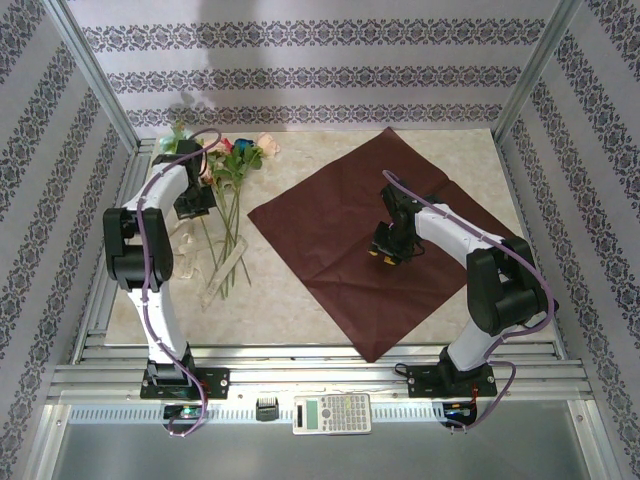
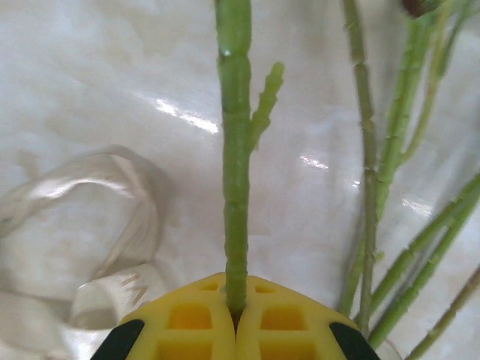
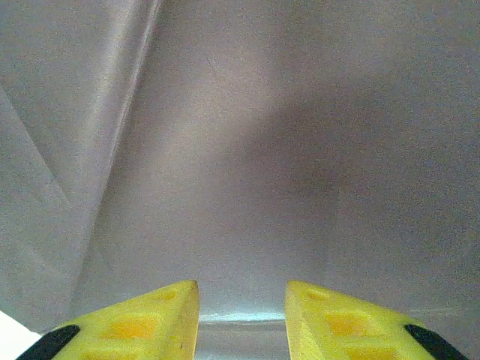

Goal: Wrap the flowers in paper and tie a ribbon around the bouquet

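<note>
one sheet of paper (image 1: 330, 235), dull maroon face up. it lies flat on the pale table (image 1: 290, 315), turned like a diamond, centre to right. one bunch of flowers (image 1: 236, 160) sits at the far left, heads toward the back wall, thin stems running toward the near edge, beside the paper's left corner but apart from it. one ribbon (image 2: 112, 225), pale and limp, lies looped on the table just left of the stems.

two arms. the left gripper (image 2: 236, 315) has its yellow jaws pinched tight on a single green stem (image 2: 235, 187), with roughly five more stems loose to its right. from above, that arm hides part of the bunch. the right gripper (image 3: 241, 300) is over the middle of the paper, jaws a modest gap apart with nothing between them; can't tell if the tips touch the sheet.

one calculator (image 1: 332, 412) sits on the near rail between the arm bases.
</note>
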`<act>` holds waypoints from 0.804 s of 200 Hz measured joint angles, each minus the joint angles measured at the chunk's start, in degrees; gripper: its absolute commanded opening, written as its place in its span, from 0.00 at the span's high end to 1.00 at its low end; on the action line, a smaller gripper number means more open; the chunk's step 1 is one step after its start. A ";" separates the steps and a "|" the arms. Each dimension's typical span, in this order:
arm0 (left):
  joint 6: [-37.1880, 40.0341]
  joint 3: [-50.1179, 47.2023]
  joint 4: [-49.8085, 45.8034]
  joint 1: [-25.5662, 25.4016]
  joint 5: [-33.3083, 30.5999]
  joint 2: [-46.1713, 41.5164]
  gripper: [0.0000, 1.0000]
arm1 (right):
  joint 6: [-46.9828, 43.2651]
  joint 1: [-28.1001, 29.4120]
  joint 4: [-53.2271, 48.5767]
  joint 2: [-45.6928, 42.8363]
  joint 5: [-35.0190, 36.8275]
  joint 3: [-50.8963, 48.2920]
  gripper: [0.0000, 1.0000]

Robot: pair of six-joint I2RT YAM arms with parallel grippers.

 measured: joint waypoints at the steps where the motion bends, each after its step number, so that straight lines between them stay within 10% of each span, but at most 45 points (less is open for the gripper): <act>1: 0.02 0.00 -0.04 -0.04 -0.15 -0.13 1.00 | 0.00 0.00 0.00 0.00 0.00 0.02 0.64; 103: 5.14 2.45 -3.80 -9.66 -23.28 -13.25 1.00 | -0.39 -0.11 0.28 0.00 -0.63 -0.02 0.64; 161: 0.11 7.63 6.16 -21.33 9.51 -12.44 1.00 | -1.57 -9.40 0.87 -1.81 -2.71 -1.53 0.64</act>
